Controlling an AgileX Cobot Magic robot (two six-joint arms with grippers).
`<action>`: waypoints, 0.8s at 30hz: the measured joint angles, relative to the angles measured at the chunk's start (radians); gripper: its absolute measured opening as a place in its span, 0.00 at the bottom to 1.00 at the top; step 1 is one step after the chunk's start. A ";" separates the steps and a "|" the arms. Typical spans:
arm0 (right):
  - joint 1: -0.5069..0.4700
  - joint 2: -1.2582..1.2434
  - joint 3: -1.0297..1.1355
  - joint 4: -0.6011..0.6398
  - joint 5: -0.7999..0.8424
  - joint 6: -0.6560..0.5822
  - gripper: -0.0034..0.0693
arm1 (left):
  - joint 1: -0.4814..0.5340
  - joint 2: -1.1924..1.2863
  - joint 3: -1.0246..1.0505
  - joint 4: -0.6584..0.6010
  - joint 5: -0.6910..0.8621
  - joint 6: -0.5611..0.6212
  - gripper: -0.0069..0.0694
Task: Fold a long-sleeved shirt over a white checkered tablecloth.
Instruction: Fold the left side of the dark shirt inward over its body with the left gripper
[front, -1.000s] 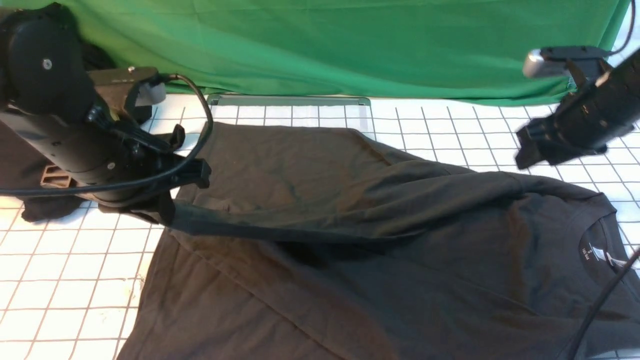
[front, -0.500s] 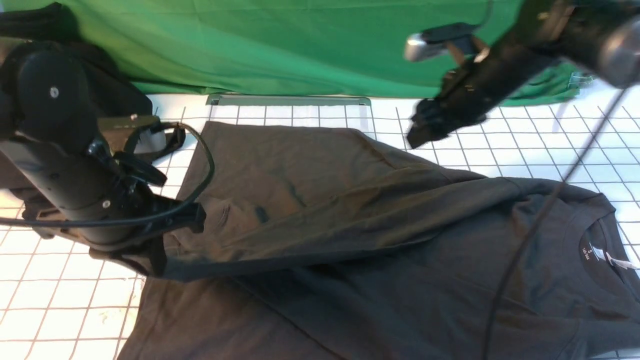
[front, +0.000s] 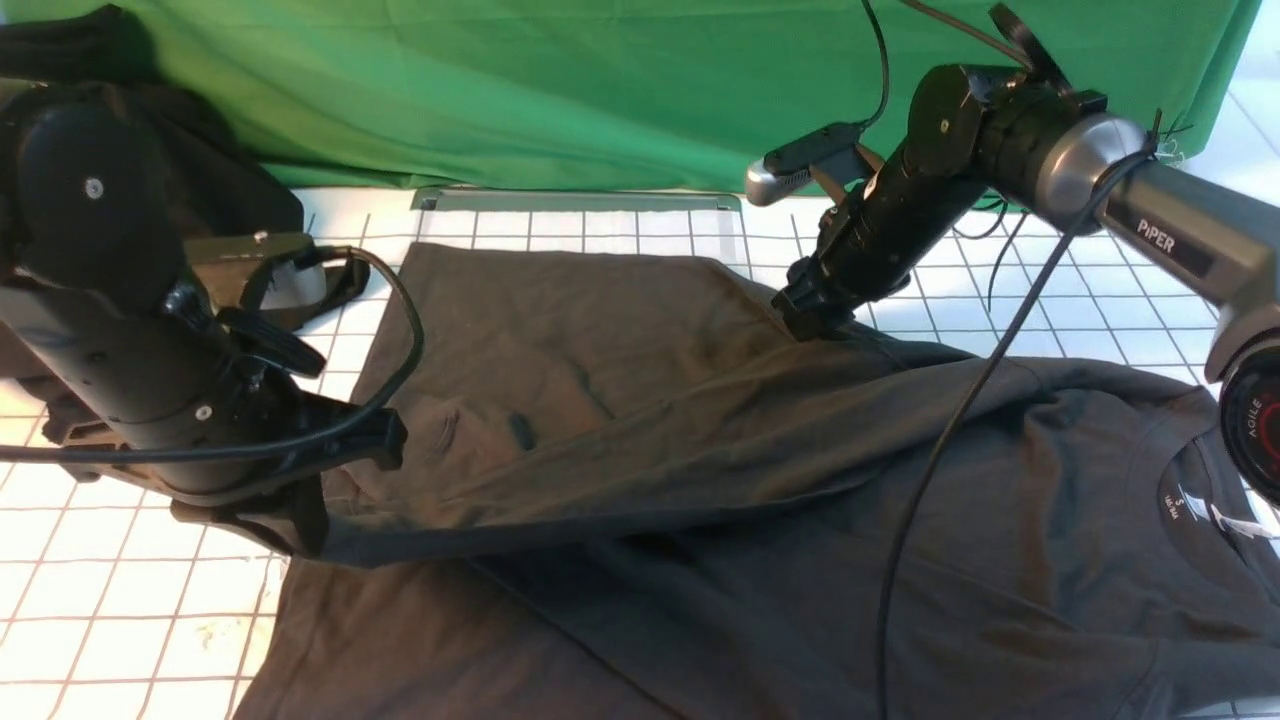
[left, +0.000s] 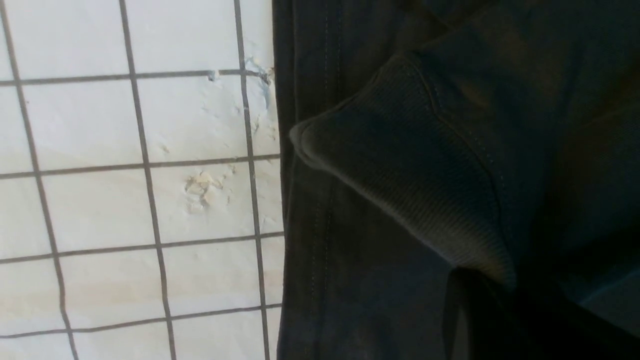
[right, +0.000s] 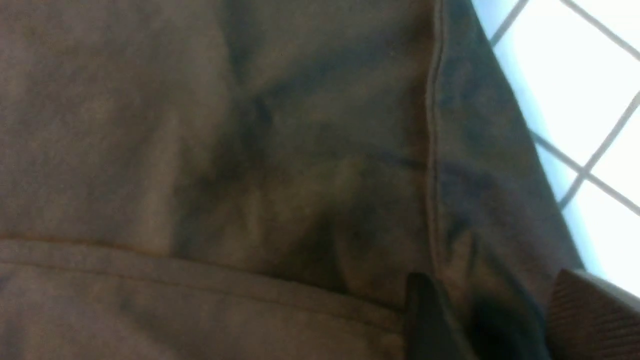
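The long-sleeved shirt (front: 700, 480) lies dark and spread over the white checkered tablecloth (front: 120, 600), with its neck label (front: 1190, 505) at the right. My left gripper (front: 310, 515) is shut on the ribbed sleeve cuff (left: 400, 165) and holds the sleeve stretched across the body, just above the hem. In the left wrist view the left gripper (left: 480, 305) is a dark shape under the cuff. My right gripper (front: 805, 315) rests on the shirt's far edge about midway along the body. The right gripper (right: 505, 320) stands open, with a ridge of cloth bunched between its fingers (right: 430, 320).
Plain green fabric (front: 600, 90) hangs along the back. A blacker garment (front: 210, 200) is heaped at the far left behind my left arm. A grey strip (front: 580, 200) lies at the tablecloth's far edge. The right arm's cable (front: 940, 470) droops over the shirt.
My right arm has swung in from the far right and come down onto the shirt's far edge. My left gripper has drawn the sleeve cuff a little nearer to me.
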 joint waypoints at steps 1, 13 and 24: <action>0.000 0.001 0.000 0.004 0.001 0.007 0.45 | 0.000 0.000 0.000 -0.001 -0.005 0.000 0.13; 0.021 0.041 -0.002 0.011 -0.033 0.024 0.61 | 0.000 0.000 0.000 -0.002 -0.034 0.002 0.13; 0.020 0.051 -0.060 -0.072 -0.098 0.024 0.07 | 0.000 0.000 0.000 0.013 -0.039 -0.001 0.13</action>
